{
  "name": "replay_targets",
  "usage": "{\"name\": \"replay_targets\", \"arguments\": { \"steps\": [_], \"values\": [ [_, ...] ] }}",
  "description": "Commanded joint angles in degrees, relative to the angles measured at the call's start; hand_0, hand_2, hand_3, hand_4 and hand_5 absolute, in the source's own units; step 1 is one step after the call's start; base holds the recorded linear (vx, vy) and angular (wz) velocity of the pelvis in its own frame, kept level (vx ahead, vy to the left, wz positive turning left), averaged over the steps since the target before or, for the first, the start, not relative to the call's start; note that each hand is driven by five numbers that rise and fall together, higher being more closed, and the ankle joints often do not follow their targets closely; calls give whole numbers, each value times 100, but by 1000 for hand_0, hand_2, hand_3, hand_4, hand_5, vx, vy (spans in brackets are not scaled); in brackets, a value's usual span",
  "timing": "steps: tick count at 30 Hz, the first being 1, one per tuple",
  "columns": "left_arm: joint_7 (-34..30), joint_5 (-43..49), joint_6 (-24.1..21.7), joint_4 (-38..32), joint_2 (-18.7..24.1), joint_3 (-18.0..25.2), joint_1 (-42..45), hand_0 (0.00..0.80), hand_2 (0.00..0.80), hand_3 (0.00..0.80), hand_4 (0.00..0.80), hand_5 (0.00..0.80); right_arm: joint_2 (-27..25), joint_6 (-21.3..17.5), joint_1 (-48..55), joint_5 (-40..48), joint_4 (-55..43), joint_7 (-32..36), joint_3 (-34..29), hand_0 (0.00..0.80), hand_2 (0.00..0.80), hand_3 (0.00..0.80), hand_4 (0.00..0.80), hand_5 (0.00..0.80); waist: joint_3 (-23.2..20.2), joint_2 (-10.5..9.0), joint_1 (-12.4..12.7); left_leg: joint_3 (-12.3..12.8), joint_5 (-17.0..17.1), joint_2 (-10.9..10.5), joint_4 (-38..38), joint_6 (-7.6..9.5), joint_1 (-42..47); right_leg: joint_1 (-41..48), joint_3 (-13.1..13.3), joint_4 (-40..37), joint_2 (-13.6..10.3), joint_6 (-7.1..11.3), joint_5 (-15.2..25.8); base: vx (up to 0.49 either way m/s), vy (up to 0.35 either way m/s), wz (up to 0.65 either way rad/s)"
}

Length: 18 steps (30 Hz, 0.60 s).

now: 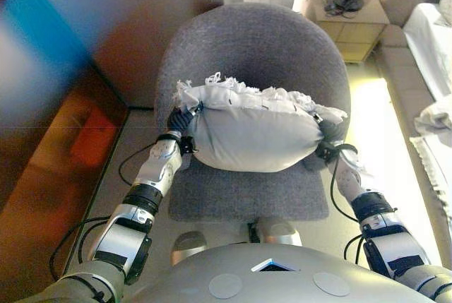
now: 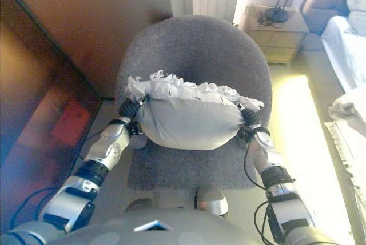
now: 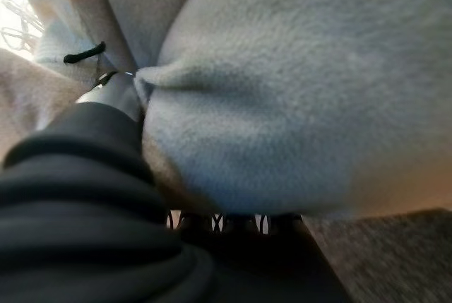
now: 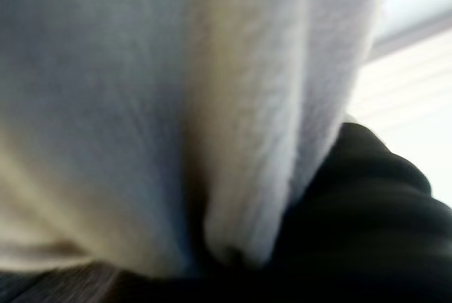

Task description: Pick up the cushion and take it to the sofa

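Observation:
A pale grey cushion (image 1: 247, 133) with a frilled white edge is held between my two hands over the seat of a grey armchair (image 1: 261, 42). My left hand (image 1: 178, 121) is at the cushion's left end. In the left wrist view its thumb (image 3: 113, 94) digs into the cushion (image 3: 282, 91) and pinches a fold of cloth. My right hand (image 1: 329, 132) presses against the cushion's right end. In the right wrist view only that hand's dark cover (image 4: 367, 211) shows, sunk into the cushion (image 4: 141, 105).
A reddish wooden cabinet (image 1: 63, 140) stands close on the left. Behind the chair at the right is a small nightstand (image 1: 353, 17) with a black lamp base. A beige sofa or bed with white covers (image 1: 434, 42) runs along the right edge, past a sunlit strip of floor (image 1: 385, 140).

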Motion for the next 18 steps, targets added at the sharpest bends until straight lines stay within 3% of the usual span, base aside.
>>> {"name": "replay_targets", "arguments": {
  "steps": [1,5,10,14,16,18],
  "values": [
    [-104,-142,-232,-400,71,78,-426,800,800,800,800,800,107,-336,-463,-82,-692,60,-73,800,800,800,800,800,-262,51,115,366,1100,21,-736,-28,67,530,-289,403,-436,669,-453,136,106,7],
    [-172,-91,-149,-302,28,6,-490,800,800,800,800,800,151,-286,-398,-88,-767,-168,-160,800,800,800,800,800,-286,136,7,608,762,-79,-1065,70,308,431,-364,646,-545,747,-551,104,119,-12],
    [-75,-51,-71,-280,28,-183,-569,800,800,800,800,800,238,-344,-347,131,-717,-446,-324,800,800,800,800,800,-235,156,-36,823,583,-279,-1151,228,330,283,-477,943,-630,841,-489,49,96,26],
    [-36,-115,-29,-233,50,-312,-667,800,800,800,800,800,249,-367,-457,164,-624,-723,-381,800,800,800,800,800,-161,146,28,744,482,-479,-1147,412,267,65,-470,1523,-788,925,-337,13,131,5],
    [-39,-38,57,-252,65,-388,-742,800,800,800,800,800,251,-289,-562,160,-532,-881,-445,800,800,800,800,800,-100,174,131,717,447,-592,-1135,550,212,-145,-550,2256,-982,927,-96,9,152,8],
    [-77,-71,83,-239,88,-480,-799,800,800,800,800,800,189,-273,-651,106,-390,-1038,-417,800,800,800,800,800,-29,171,146,679,355,-644,-1040,611,226,-468,-399,2846,-1033,938,165,71,92,10]
  ]
}}
